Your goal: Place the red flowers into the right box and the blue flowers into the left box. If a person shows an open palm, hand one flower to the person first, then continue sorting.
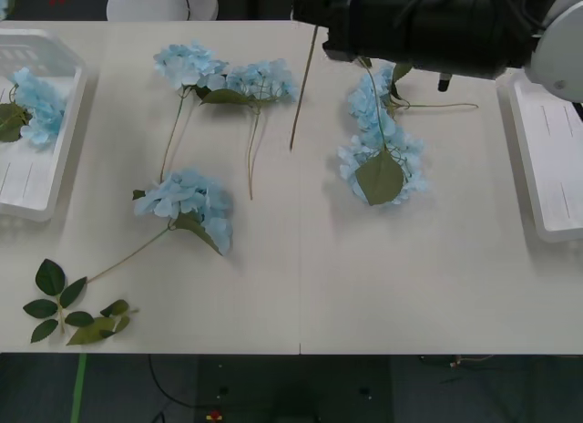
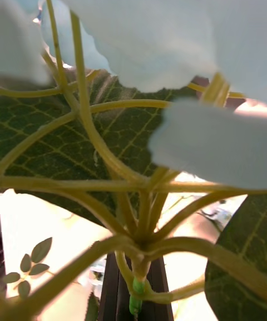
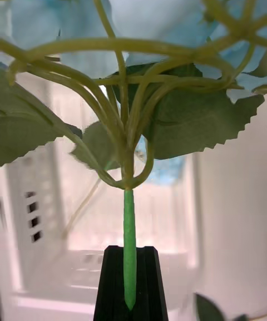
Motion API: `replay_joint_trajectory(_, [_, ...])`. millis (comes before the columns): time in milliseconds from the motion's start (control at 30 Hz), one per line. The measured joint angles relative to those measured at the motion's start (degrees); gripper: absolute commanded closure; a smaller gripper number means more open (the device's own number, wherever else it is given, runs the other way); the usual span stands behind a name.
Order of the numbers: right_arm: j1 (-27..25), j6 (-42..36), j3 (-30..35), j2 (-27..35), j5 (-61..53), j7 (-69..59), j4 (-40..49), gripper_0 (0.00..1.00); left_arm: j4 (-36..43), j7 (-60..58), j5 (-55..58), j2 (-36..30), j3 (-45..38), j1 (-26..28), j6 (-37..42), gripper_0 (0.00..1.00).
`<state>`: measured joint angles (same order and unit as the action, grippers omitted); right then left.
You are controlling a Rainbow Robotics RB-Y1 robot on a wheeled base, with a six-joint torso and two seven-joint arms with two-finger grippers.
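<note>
The right arm [image 1: 428,26] is a bulky black housing with dark cables looped over its top, joined at the far right to a rounded light-grey shell with a smooth, matte surface. In each wrist view, the fingers [image 3: 130,285] are black, straight-sided and flat-topped, pressed together with a narrow vertical seam; likewise the right fingers [image 2: 133,290].

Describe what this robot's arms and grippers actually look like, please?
From the front view, the right arm is a bulky black casing with black cables running over it, ending at a rounded pale grey joint. In each wrist view, the fingers are black, flat-sided and ribbed lengthwise; those of the right gripper look the same.
</note>
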<state>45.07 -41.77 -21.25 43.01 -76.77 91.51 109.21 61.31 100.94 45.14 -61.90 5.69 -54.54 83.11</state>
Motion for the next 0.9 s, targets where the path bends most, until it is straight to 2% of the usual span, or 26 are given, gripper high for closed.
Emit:
replay_joint_trajectory(200, [5.7, 0.8, -4.4, -3.3, 0.0, 0.0, -4.9, 1.00, -0.1, -7.2, -5.1, -1.8, -0.5, 8.9, -9.8, 1.00])
replay_joint_trajectory(300, [7.8, 1.1, -5.7, -5.2, 0.2, 0.0, -7.3, 1.00, -0.1, -7.3, -6.1, -1.8, -0.5, 12.5, -14.7, 0.46])
replay_joint_trajectory(367, [9.0, 1.2, -6.2, -6.6, 0.6, 0.0, -8.8, 1.00, -0.1, -7.3, -6.5, -1.8, -0.5, 14.4, -17.7, 0.27])
replay_joint_trajectory(433, [9.9, 1.8, -6.6, -7.8, 1.0, 0.0, -10.0, 1.00, -0.1, -7.3, -6.7, -1.8, -0.5, 15.7, -19.3, 0.18])
replay_joint_trajectory(633, [12.4, 2.9, -8.5, -10.7, 2.4, 0.0, -13.0, 1.00, -0.1, -7.3, -6.0, -1.8, -0.5, 16.7, -20.1, 0.01])
replay_joint_trajectory(800, [14.0, 3.0, -10.1, -11.8, 3.6, 0.0, -15.1, 1.00, 1.0, -7.2, 4.5, -1.8, -1.0, 17.4, -20.2, 0.00])
replay_joint_trajectory(900, [14.4, 3.1, -10.4, -12.7, 4.3, 0.0, -15.9, 1.00, 5.3, -7.2, 12.5, -1.8, -3.8, 20.6, -20.1, 0.00])
